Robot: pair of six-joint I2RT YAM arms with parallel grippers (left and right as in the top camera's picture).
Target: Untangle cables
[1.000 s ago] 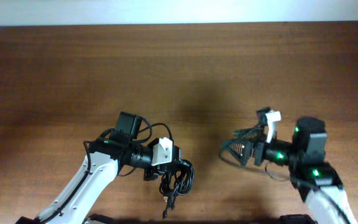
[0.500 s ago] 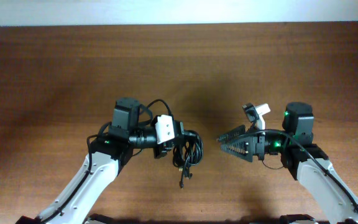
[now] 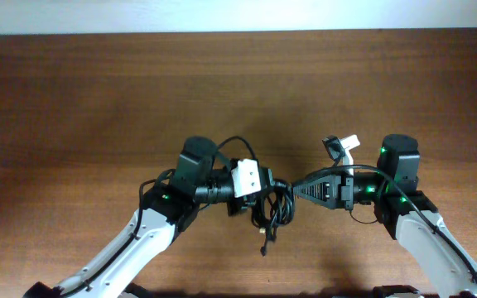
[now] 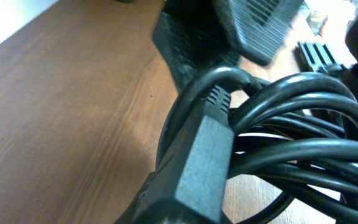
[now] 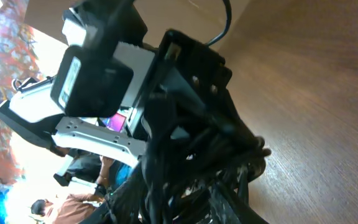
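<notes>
Shows the cables (image 3: 273, 207) as a bunched black coil over the middle of the brown table (image 3: 98, 99). Clamped on its left side by the left tool (image 3: 259, 199), with one plug end (image 3: 263, 248) dangling below. Met on its right side by the right tool (image 3: 293, 189), narrowed to a wedge with tips touching the coil; cannot tell whether gripping. Fills the left wrist view with loops, up close.
</notes>
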